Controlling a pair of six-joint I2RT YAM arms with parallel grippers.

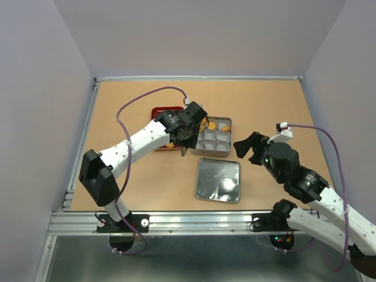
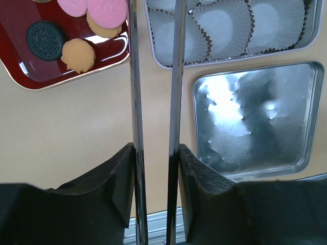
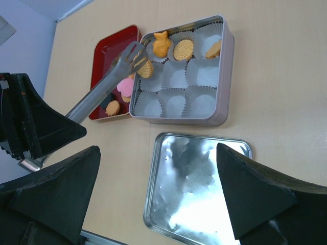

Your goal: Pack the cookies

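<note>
My left gripper (image 1: 188, 133) (image 2: 156, 153) holds metal tongs (image 2: 134, 92). In the right wrist view the tongs' tips (image 3: 134, 53) are at an orange cookie (image 3: 146, 69) over the left rim of the open tin (image 3: 179, 119). The tin (image 1: 228, 136) holds white paper cups; three orange cookies (image 3: 183, 49) lie in its far row. Pink (image 2: 107, 9), black (image 2: 46, 40) and orange (image 2: 78, 54) cookies lie on the red tray (image 2: 30, 81) (image 1: 160, 111). My right gripper (image 1: 249, 147) (image 3: 157, 148) is open and empty, right of the tin.
The tin's silver lid (image 1: 218, 180) (image 3: 194, 189) (image 2: 255, 122) lies upside down on the table in front of the tin. Walls surround the table on three sides.
</note>
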